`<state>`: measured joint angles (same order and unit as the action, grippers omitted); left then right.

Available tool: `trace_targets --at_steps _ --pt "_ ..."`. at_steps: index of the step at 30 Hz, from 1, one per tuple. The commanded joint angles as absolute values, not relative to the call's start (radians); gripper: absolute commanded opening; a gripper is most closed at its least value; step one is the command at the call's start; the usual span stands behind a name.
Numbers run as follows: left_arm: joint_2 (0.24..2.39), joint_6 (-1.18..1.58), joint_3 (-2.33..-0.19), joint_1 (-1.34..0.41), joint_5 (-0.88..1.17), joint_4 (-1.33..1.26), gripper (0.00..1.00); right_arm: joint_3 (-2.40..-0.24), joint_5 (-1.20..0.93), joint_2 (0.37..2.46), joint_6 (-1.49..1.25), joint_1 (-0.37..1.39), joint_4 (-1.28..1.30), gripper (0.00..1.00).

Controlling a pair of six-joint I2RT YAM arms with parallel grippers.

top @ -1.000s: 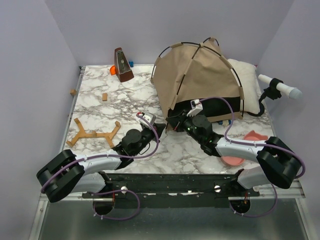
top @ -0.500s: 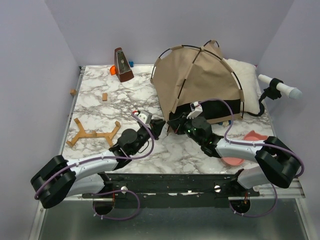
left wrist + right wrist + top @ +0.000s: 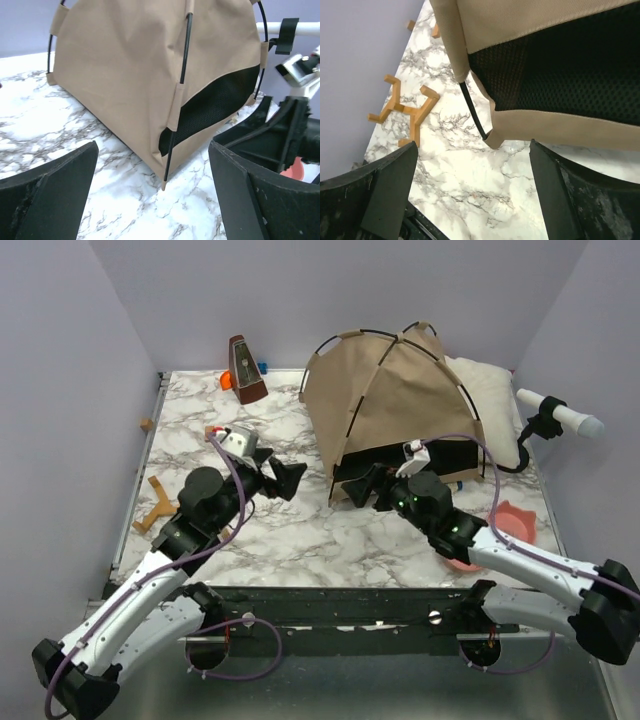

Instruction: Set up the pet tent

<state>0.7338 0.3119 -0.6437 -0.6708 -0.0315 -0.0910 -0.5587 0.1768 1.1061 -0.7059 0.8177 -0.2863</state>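
The pet tent (image 3: pixel 390 395) stands as a tan dome at the back right of the table, black poles crossing over its top and a black mesh panel low at its front. Its front corner with a pole tip (image 3: pixel 165 184) rests on the marble. To the left of that corner my left gripper (image 3: pixel 287 478) is open with nothing between its fingers (image 3: pixel 50 200). My right gripper (image 3: pixel 362 484) is open just in front of the same corner (image 3: pixel 492 140), also holding nothing. In the left wrist view the tent (image 3: pixel 135 75) fills the middle.
A metronome (image 3: pixel 246 370) stands at the back left. A white pillow (image 3: pixel 492 390) lies behind the tent. A pink bowl (image 3: pixel 500 525) sits at the front right, and a wooden stand (image 3: pixel 160 508) lies at the left. A white-handled tool (image 3: pixel 560 415) sticks out at the right edge.
Both grippers have opened and let go at the tent's front corner. The left arm has pulled back to the left; the right has drawn slightly back. The tent's shape is nearly unchanged.
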Motion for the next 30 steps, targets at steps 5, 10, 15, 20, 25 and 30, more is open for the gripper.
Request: trace_targets --at_steps 5,10,15,20,25,30 --pt "0.87 0.226 -0.994 -0.527 0.28 0.4 0.99 -0.988 0.356 1.104 -0.468 0.741 0.258 1.0" --pt "0.918 0.152 -1.049 -0.471 0.255 0.407 0.99 -1.225 0.291 1.23 -0.286 0.551 0.275 1.0" --pt "0.894 0.089 -0.964 -0.433 0.17 0.33 0.99 -1.42 0.331 1.337 -0.106 0.455 0.272 1.0" --pt "0.866 0.072 -0.895 -0.416 0.143 0.301 0.99 -1.479 0.293 1.389 -0.012 0.336 0.243 1.0" --pt "0.861 0.063 -0.887 -0.414 0.129 0.302 0.99 -1.481 0.227 1.439 0.058 0.23 0.233 0.99" --pt "0.869 0.063 -0.882 -0.414 0.129 0.305 0.99 -1.457 0.036 1.459 0.089 0.182 0.245 0.82"
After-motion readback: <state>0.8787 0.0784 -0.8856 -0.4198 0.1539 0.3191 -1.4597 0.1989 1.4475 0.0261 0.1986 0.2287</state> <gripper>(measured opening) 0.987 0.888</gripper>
